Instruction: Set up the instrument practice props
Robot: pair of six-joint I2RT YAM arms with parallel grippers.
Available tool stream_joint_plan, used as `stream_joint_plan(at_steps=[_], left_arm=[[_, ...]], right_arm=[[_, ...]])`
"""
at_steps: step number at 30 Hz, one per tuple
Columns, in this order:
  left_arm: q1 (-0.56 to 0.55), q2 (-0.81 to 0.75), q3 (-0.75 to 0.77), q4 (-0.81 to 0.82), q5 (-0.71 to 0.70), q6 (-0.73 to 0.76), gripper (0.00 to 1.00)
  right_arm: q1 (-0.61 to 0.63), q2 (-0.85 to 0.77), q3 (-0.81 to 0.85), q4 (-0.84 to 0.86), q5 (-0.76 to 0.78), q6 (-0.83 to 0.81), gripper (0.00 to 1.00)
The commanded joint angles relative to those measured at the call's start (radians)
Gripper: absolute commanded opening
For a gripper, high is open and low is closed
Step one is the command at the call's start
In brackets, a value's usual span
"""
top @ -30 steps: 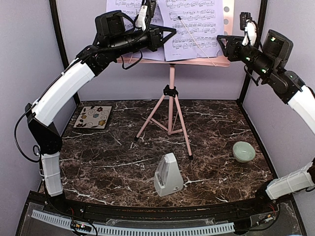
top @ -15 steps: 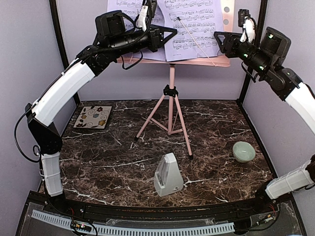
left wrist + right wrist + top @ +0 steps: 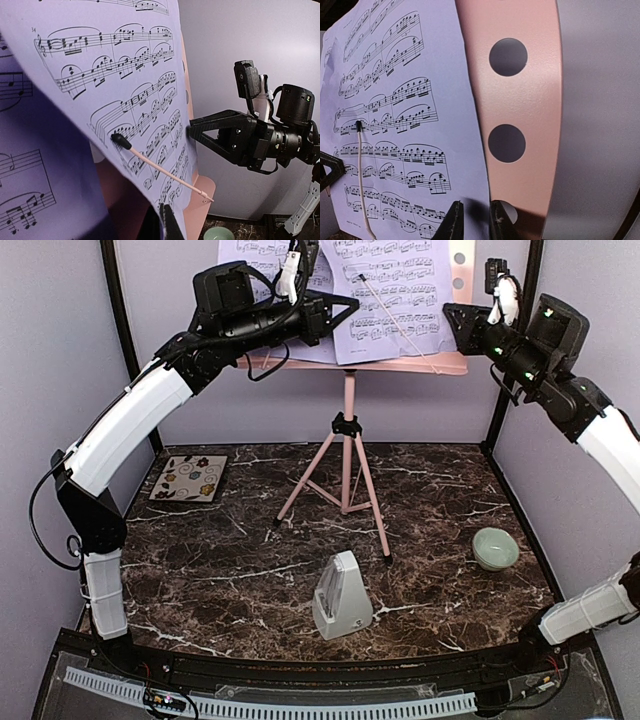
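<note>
The lavender sheet-music pages (image 3: 390, 290) are leaning on the pink music stand (image 3: 348, 410)'s perforated desk. They're thin, floppy and easily creased, so they're best pinched at a free edge. The right gripper (image 3: 475, 222) is hovering narrow-jawed at the page's right edge, perhaps not gripping it. The left gripper (image 3: 352, 303) is sitting closed mid-desk.

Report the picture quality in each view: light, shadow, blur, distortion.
Top external: evenly lit and sharp, but wide-angle bending makes the black frame posts lean inward. Left wrist: the nearest sheet-music page sinks into dark shadow and softens, while the right tool looks crisp. Right wrist: its own fingers are dark and blurred, with shadow on the pink music stand desk beside them.
</note>
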Motion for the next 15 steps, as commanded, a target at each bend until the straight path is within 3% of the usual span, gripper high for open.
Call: stream_joint_plan(at_steps=[1, 8, 15], left_arm=[[0.004, -0.003, 0.032, 0.024, 0.007, 0.011, 0.00], [0.004, 0.002, 0.031, 0.032, 0.004, 0.004, 0.00], [0.004, 0.009, 0.036, 0.048, 0.007, -0.008, 0.00]], right_arm=[[-0.001, -0.017, 0.007, 0.047, -0.034, 0.005, 0.13], [-0.001, -0.032, -0.016, 0.062, -0.062, 0.006, 0.01], [-0.001, -0.044, -0.031, 0.062, -0.090, 0.010, 0.01]])
